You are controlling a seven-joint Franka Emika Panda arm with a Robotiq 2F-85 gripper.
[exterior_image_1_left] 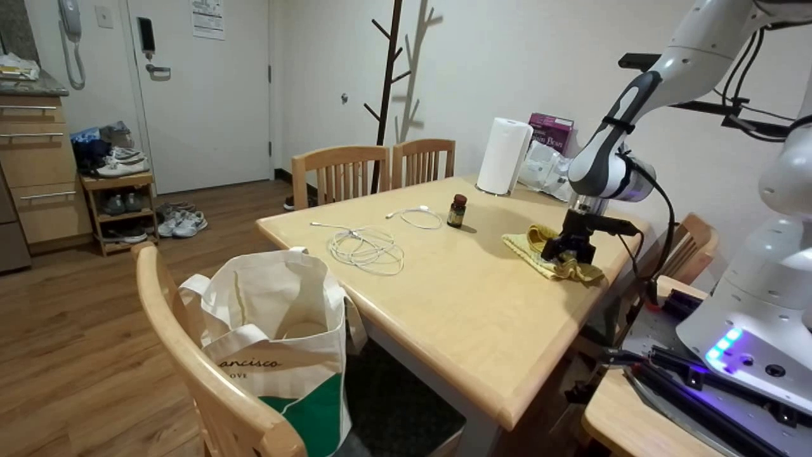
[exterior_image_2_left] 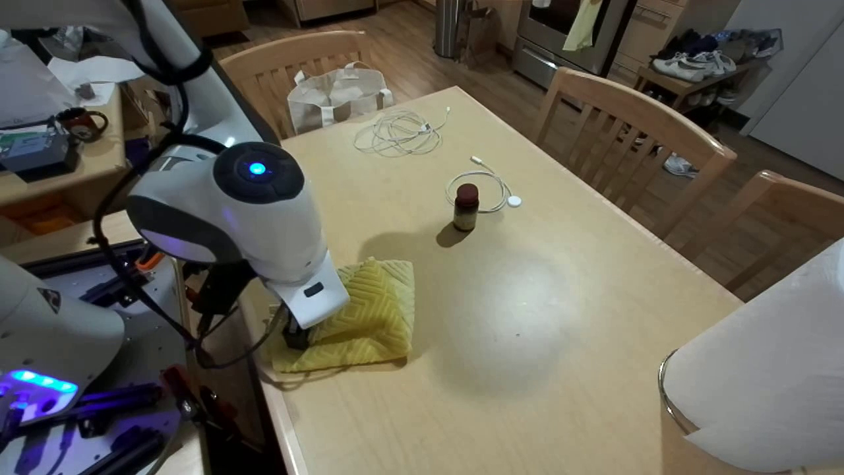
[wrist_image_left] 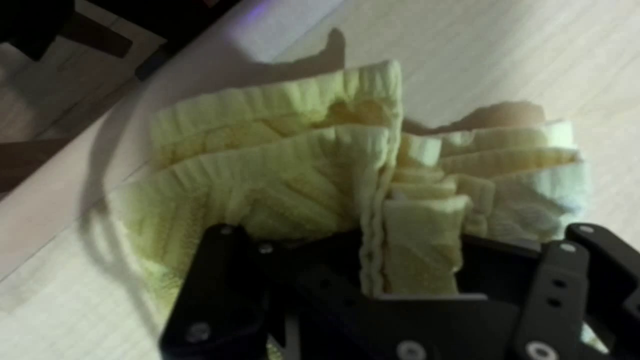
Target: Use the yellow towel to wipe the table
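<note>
The towel (exterior_image_2_left: 369, 310) is lying folded and rumpled on the table (exterior_image_1_left: 444, 279), close to the edge that is facing the base (exterior_image_1_left: 748, 298) of the arm (exterior_image_1_left: 698, 63), and it is sitting directly beneath the gripper (wrist_image_left: 412, 247), which is pointing down and clenching it. In the wrist view a thick fold is rising between the two fingers (wrist_image_left: 315, 270), both of which are pressing on its sides, while looser layers are spreading out to left and right of it and throwing shadows on the table. In both exterior views the larger part of the towel is reaching from the gripper toward the middle of the table, and a smaller part is showing on the side nearer the edge. The bottle (exterior_image_1_left: 456, 214) is standing upright and well apart from the towel, wearing its dark red cap (exterior_image_2_left: 467, 192). Just beside the bottle the short cable (exterior_image_2_left: 484, 173) is lying in a loop, its white puck (exterior_image_2_left: 514, 201) resting at one end, and past that the long cable (exterior_image_1_left: 365, 251) is spreading in a loose coil. The roll (exterior_image_1_left: 503, 155) is standing near another edge, the white bag (exterior_image_1_left: 545, 170) is slumping beside it, and the purple box (exterior_image_1_left: 552, 131) is showing behind the bag. The tote (exterior_image_1_left: 279, 298) is gaping open between a chair (exterior_image_2_left: 297, 49) and the table, more chairs (exterior_image_1_left: 342, 155) are standing along another side, and the coat rack (exterior_image_1_left: 388, 70) is rising by the wall (exterior_image_1_left: 476, 63)
</note>
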